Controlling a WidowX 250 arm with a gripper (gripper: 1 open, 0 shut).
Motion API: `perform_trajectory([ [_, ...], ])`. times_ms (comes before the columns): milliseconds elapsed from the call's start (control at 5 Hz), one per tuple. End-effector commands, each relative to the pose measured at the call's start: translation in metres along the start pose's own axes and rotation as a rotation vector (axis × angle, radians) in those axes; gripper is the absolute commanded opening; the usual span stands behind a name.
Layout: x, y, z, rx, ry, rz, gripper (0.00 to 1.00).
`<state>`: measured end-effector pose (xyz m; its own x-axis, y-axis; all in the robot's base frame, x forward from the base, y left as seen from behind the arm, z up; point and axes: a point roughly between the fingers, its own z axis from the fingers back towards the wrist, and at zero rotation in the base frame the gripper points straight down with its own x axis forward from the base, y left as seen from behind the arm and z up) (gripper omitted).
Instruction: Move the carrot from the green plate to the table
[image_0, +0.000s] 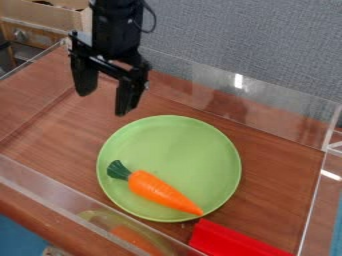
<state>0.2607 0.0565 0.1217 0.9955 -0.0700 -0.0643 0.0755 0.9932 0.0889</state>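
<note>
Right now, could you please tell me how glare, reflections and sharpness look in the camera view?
In the camera view, a small bright glint on the clear wall; a blurry orange reflection in the near wall; soft, slightly grainy detail overall; the carrot and green plate readable, without strong glare.

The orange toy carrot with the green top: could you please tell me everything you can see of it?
The small orange tapered toy carrot has a short dark green leafy top at its thick end and narrows to a point. It looks smooth, perhaps plastic, and whole. It lies on its side on the round, shallow, lime-green plate, leafy end toward the left of the view, tip toward the lower right, near the rim. Only the plate appears to touch it; the claw is well away.
</note>
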Motion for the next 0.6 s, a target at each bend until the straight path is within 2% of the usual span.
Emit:
perform_trajectory([
  [0,0.0026,0.007,0.0026,0.007,-0.039,-0.029,1.0],
  [400,0.0023,0.0113,0.0097,0.017,-0.052,-0.102,1.0],
])
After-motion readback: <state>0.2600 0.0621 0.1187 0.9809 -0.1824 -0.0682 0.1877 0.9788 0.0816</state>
